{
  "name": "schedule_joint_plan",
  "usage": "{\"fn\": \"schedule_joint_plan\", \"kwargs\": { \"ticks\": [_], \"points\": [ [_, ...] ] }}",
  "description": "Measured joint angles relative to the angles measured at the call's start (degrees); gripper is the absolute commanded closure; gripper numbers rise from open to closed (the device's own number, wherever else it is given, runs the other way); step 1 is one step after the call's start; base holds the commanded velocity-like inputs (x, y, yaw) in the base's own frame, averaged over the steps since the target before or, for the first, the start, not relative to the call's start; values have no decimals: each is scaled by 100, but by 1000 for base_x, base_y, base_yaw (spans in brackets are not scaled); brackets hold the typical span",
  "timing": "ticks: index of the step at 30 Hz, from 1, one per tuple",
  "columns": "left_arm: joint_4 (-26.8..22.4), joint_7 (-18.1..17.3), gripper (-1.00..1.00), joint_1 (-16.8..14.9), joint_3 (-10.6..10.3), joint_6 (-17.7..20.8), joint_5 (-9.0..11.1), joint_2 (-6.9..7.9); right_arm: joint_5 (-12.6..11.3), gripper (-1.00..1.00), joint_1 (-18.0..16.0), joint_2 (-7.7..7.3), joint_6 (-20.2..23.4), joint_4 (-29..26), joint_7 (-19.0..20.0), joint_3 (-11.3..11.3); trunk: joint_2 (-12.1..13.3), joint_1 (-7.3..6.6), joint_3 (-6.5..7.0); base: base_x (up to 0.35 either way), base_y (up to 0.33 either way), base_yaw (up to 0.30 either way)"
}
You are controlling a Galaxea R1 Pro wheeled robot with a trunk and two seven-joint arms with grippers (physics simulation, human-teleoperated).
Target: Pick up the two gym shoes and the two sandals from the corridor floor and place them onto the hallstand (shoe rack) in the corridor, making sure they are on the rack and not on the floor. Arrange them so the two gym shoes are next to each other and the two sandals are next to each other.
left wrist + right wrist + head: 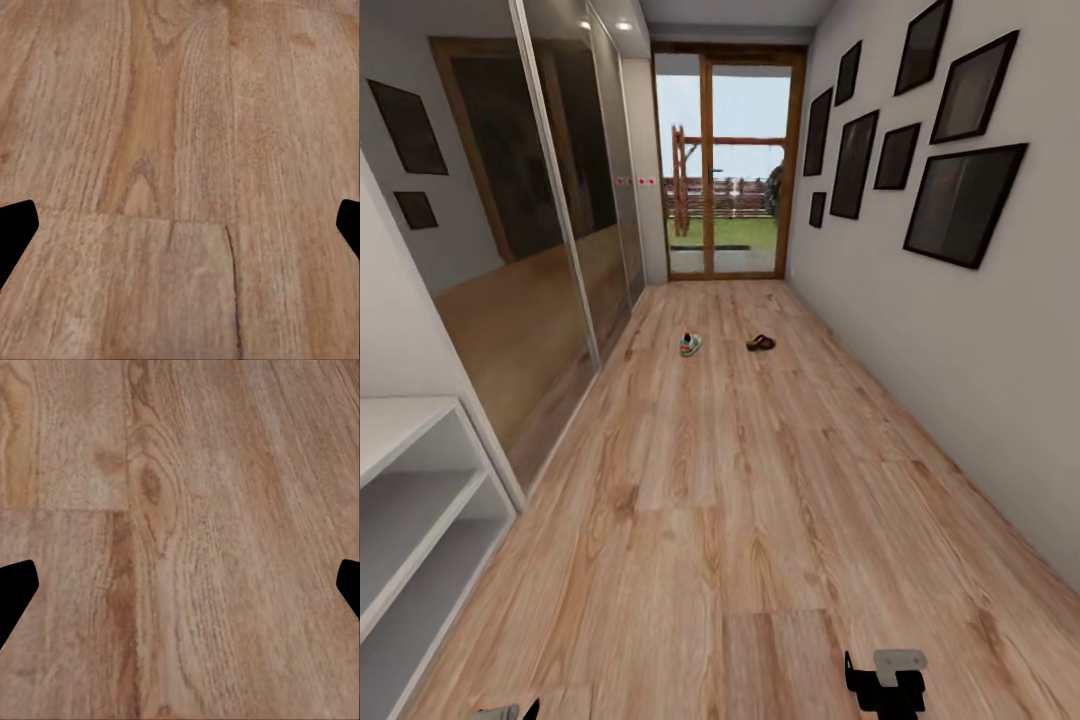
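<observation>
Nearest the robot, the right gripper (885, 682) is showing at about 5 o'clock at the bottom edge of the head view, a black body with a pale grey plate on top; its fingers are spread wide and holding nothing, as the right wrist view is showing with one dark fingertip (16, 589) at each side edge and bare planks between. The left gripper (510, 712) is just peeking in at about 7 o'clock, and in the left wrist view its fingertips (15, 229) are likewise standing far apart over bare wood, released and empty. The corridor floor (760, 520) is stretching ahead as light brown wood-grain planks running lengthwise down the hall. At 9 o'clock, a pale grey shelf unit (410, 500) with low open shelves is sitting against the left wall, beside a mirrored sliding wardrobe (550, 250). Well down the corridor, toward 12 o'clock, a gym shoe (690, 344) is lying on the planks, small at this range, showing white with teal and a touch of orange-red; its long axis is seeming to run roughly along the corridor, though which end is the toe cannot be told. Near it, at its 3 o'clock, a dark reddish-brown sandal (760, 343) is lying flat with its long axis roughly crosswise. Beyond them, a wood-framed glass door (725, 160) is closing the hall, and dark picture frames (960, 200) are hanging along the right wall.
</observation>
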Motion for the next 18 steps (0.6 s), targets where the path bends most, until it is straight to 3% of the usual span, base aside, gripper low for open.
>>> {"fn": "schedule_joint_plan", "kwargs": {
  "ticks": [18],
  "points": [
    [0,0,-100,-1,0,0,0,3,0,-100,0,8,0,0,0,8,0,0,0,337,0,0]
  ]
}}
